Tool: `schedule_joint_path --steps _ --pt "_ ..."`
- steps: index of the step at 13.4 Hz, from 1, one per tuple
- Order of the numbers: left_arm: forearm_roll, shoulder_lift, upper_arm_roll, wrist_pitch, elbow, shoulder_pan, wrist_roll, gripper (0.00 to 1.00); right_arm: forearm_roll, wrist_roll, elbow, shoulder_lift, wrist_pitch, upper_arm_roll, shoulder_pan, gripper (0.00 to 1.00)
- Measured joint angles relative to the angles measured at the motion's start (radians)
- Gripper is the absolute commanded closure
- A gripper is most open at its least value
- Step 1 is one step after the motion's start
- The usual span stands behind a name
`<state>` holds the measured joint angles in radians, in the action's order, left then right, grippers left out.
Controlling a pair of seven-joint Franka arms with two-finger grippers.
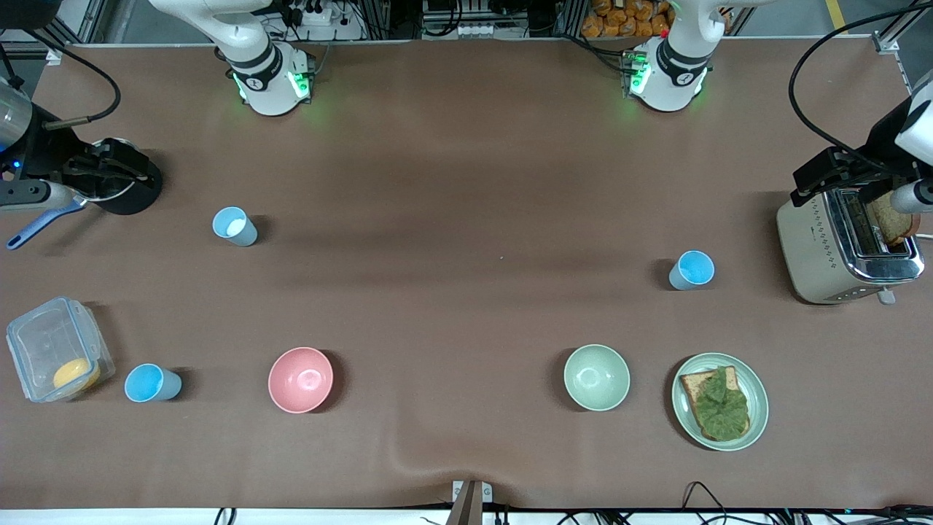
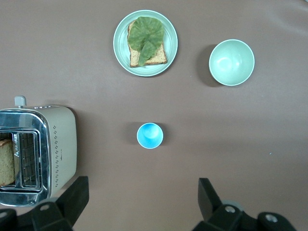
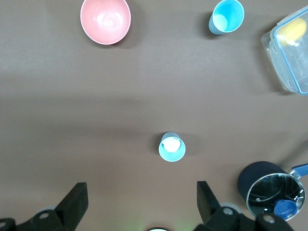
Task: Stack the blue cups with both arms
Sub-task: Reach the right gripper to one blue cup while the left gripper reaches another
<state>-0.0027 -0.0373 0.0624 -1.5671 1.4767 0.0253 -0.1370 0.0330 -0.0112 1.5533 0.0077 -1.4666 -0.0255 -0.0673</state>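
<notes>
Three light-blue cups stand upright on the brown table. One, whitish inside [image 1: 235,226], is toward the right arm's end and shows in the right wrist view [image 3: 172,146]. One, bright blue inside [image 1: 692,270], is toward the left arm's end and shows in the left wrist view [image 2: 149,135]. A third, bright blue inside [image 1: 151,383], stands beside the clear box, nearer the front camera [image 3: 226,17]. Both grippers are in the front view. My left gripper [image 2: 142,202] and right gripper [image 3: 142,202] hang open and empty, high over the table, each short of its cup.
A pink bowl [image 1: 300,379], a pale green bowl [image 1: 596,377] and a plate with toast and lettuce [image 1: 719,401] lie nearer the front camera. A toaster [image 1: 845,244] stands at the left arm's end. A black pot [image 1: 124,182] and clear box [image 1: 55,350] are at the right arm's end.
</notes>
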Motion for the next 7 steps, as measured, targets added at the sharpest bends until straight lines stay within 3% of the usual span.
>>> schedule_joint_path --steps 7 --pt "0.000 0.001 -0.005 0.028 -0.002 -0.005 0.000 0.00 0.000 0.000 0.000 0.002 0.000 -0.004 0.000 0.00"
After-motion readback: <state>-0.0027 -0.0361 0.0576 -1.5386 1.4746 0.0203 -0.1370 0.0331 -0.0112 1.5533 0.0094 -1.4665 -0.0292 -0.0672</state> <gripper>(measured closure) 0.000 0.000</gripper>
